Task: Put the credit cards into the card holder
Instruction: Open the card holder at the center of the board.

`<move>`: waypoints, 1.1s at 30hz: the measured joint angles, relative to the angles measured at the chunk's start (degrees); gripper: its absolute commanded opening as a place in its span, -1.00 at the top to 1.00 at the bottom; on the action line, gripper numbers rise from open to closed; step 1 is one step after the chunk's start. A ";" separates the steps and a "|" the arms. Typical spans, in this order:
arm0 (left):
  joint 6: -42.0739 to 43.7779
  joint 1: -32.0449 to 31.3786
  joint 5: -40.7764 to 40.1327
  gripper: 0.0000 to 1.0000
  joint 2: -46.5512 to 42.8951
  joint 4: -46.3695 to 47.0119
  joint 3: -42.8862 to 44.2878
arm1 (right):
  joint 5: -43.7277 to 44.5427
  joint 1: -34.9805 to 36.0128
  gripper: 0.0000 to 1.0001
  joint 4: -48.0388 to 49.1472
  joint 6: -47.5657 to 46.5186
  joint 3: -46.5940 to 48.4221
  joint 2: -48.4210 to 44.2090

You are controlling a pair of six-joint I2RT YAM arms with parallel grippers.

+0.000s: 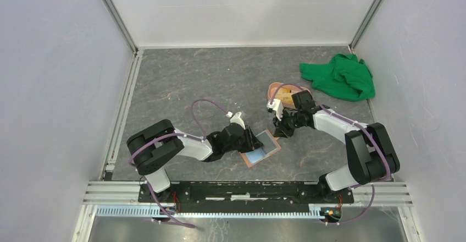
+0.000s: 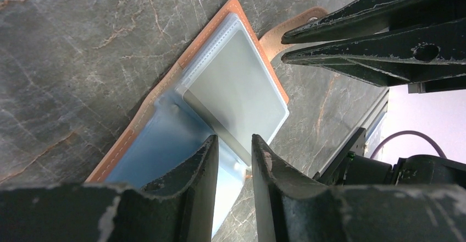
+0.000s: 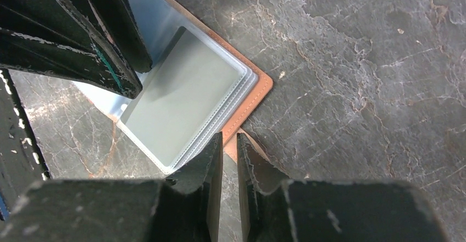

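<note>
**Left gripper** [image 2: 234, 141]: low over the near half of the holder. Fingers apart, and the near corner of the grey card shows in the gap. We see no grip on it.

**Holder** [image 2: 156, 96]: tan and lying open, flat on the worktop [image 1: 181, 82] close to the middle of its near edge. Its clear sleeves face up.

**Grey card** [image 2: 236, 88]: lies in the top sleeve on the far half, and looks nearly home.

**Tab** [image 2: 275, 33]: juts from the holder's far edge toward the right gripper.

**Right gripper** [image 3: 229, 138]: at that far edge, over the tab. Fingers are nearly together with a thin slit between. We cannot tell whether they nip the tab.

**Tray** [image 1: 275, 91]: pink, right of centre at mid-depth. It carries at least two orange cards.

**Cloth** [image 1: 340, 77]: green, bunched in the far right corner.

**Step, as we judge it:** seating the grey card. Next, we reckon it needs pressing flush along the sleeve while the holder is steadied, then the tray's cards fetched. The hazard is the sleeve buckling or the holder sliding.
</note>
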 measured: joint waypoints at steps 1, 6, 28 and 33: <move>0.00 0.04 -0.02 0.27 0.20 -0.02 0.11 | 0.35 0.00 0.62 0.00 -0.02 0.00 0.00; 0.00 0.46 -0.04 0.27 0.66 -0.31 0.55 | 0.79 0.02 0.72 -0.50 -0.57 0.00 0.07; 5.20 3.91 -0.35 0.21 -1.11 -9.73 4.48 | -2.27 1.44 0.54 -6.64 -6.21 -0.04 -1.57; 8.41 3.96 -0.68 0.14 -5.53 -13.20 4.42 | -2.75 -1.16 0.48 -6.21 -8.28 -0.04 -10.29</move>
